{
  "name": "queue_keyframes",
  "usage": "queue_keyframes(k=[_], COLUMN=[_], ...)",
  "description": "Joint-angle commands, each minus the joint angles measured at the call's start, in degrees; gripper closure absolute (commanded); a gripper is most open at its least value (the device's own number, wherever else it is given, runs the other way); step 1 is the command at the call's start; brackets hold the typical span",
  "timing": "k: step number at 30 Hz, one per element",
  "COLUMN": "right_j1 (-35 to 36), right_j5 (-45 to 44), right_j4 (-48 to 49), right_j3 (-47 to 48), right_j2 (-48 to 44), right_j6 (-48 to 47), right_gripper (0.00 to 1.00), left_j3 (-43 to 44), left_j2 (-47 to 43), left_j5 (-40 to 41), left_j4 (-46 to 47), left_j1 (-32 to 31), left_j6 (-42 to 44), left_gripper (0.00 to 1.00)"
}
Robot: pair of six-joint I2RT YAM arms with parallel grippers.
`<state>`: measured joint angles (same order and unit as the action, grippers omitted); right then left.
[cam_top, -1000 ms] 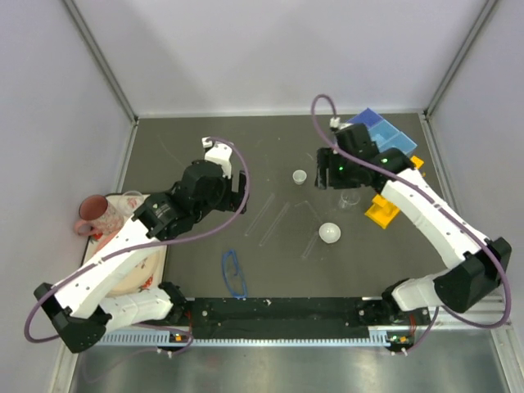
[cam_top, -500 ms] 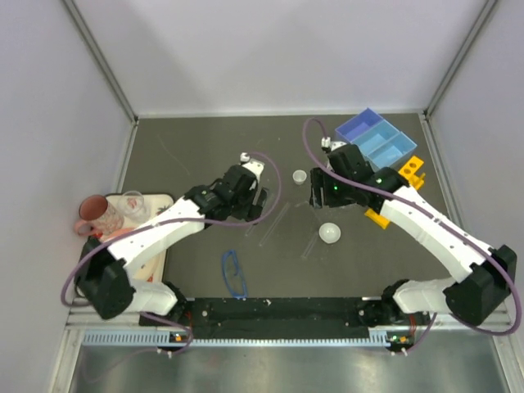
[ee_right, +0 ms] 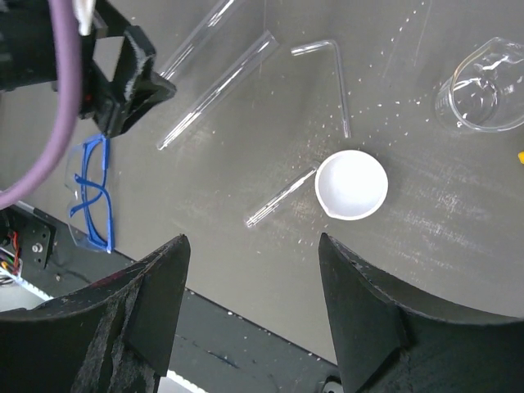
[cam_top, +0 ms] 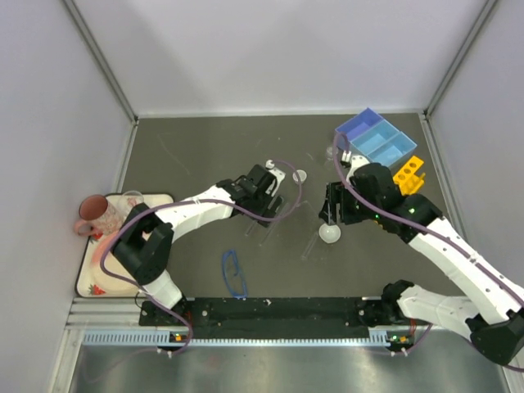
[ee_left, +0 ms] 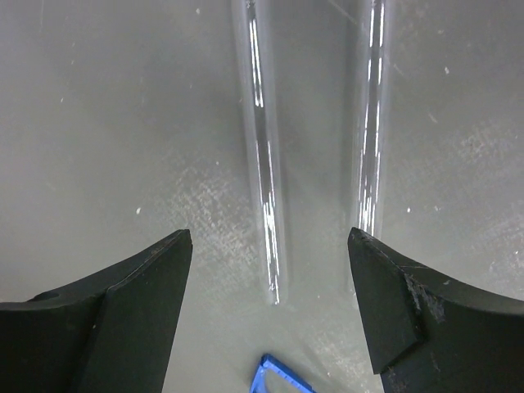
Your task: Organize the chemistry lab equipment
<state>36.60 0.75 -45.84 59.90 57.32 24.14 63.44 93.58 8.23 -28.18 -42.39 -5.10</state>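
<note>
My left gripper (ee_left: pixel 270 246) hangs open just above two thin clear tubes lying side by side; one tube (ee_left: pixel 262 164) ends between the jaws, the other tube (ee_left: pixel 368 139) runs toward the right finger. A corner of the blue-framed goggles (ee_left: pixel 274 378) shows below. From above, the left gripper (cam_top: pixel 275 203) is at the table's middle. My right gripper (ee_right: pixel 254 239) is open and empty, above a white round dish (ee_right: pixel 351 184) with a short tube (ee_right: pixel 281 198) beside it. A clear beaker (ee_right: pixel 483 94) and a bent tube (ee_right: pixel 332 74) lie beyond.
The light-blue tray (cam_top: pixel 375 137) and yellow rack (cam_top: pixel 408 176) stand at the back right. A second white dish (cam_top: pixel 300 175) sits near the left gripper. Goggles (cam_top: pixel 235 273) lie near the front. A pink mug (cam_top: pixel 90 214), clear cup (cam_top: pixel 131 201) and plate (cam_top: pixel 102 266) are far left.
The left arm came down and slightly right to just over the tubes, its jaws narrowing slightly. The right arm drew back from the tray side to over the white dish.
</note>
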Motion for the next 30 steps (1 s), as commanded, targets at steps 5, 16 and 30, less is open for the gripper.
queue_keyframes(k=[5, 16, 30], right_j1=[0.32, 0.40, 0.31], right_j5=[0.21, 0.21, -0.58], right_j4=[0.41, 0.14, 0.40], right_j3=[0.04, -1.27, -1.80], right_j2=[-2.91, -4.32, -3.27], right_j6=[-0.76, -1.03, -1.03], right_gripper=[0.34, 0.34, 0.34], left_j3=[2.83, 1.86, 2.57], left_j2=[3.62, 8.37, 11.97], left_j5=[-3.48, -2.96, -3.84], left_j4=[4.80, 6.65, 5.16], left_j1=[0.38, 2.31, 4.33], left_j6=[1.33, -0.87, -2.63], left_gripper=[0.18, 0.19, 0.51])
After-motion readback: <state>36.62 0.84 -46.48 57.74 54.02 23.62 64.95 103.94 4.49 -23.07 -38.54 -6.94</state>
